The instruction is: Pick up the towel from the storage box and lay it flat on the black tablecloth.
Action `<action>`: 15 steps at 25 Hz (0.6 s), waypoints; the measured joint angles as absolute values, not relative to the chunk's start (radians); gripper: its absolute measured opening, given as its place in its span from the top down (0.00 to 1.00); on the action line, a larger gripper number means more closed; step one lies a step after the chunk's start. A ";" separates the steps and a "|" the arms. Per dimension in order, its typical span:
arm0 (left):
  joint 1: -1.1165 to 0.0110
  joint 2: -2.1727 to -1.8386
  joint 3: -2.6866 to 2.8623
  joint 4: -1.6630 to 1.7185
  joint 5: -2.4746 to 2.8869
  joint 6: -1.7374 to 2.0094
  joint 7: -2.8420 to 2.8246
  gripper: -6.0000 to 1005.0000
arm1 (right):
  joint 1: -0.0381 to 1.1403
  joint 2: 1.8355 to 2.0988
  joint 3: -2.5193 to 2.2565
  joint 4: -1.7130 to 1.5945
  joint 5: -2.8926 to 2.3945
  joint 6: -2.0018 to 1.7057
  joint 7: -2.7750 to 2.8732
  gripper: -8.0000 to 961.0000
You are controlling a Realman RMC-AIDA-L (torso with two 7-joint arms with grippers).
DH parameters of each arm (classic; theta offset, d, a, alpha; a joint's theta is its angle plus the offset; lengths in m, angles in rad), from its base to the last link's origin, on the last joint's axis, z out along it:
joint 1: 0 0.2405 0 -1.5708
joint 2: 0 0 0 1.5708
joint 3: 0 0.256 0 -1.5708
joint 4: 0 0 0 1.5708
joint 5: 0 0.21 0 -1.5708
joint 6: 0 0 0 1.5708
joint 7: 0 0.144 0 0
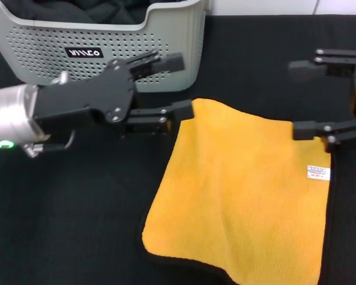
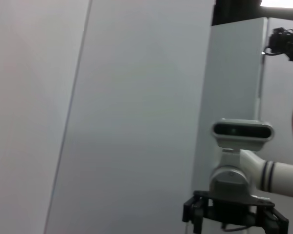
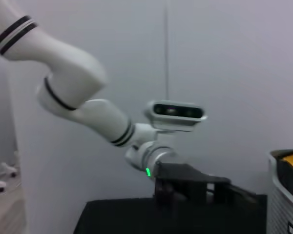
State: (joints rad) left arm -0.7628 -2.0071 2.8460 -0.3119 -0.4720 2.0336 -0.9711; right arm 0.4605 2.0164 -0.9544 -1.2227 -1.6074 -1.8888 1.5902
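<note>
The yellow-orange towel (image 1: 243, 196) lies spread on the black tablecloth (image 1: 77, 208), its white label (image 1: 318, 172) near the right edge. My left gripper (image 1: 177, 86) is open at the towel's far left corner, and its lower finger (image 1: 179, 110) meets that corner. At the far right corner my right gripper (image 1: 301, 98) is open too, with its lower finger (image 1: 305, 129) at the towel's edge. The light grey storage box (image 1: 41, 41) stands at the back left, behind my left gripper.
Dark garments (image 1: 77, 9) fill the storage box. In the right wrist view the box's corner (image 3: 283, 200) shows a bit of yellow-orange above its rim. The left wrist view shows pale walls and my right arm's wrist camera (image 2: 242, 130).
</note>
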 joint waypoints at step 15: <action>-0.877 -2.013 2.846 -0.309 -0.379 2.036 -1.000 0.12 | 0.493 2.022 -1.010 -1.219 -1.606 -1.872 1.543 0.13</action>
State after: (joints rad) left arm -0.8773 -2.0132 2.8455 -0.3095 -0.3790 2.0361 -0.9996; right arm 0.4933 2.0217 -1.0102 -1.2194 -1.6060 -1.8717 1.5430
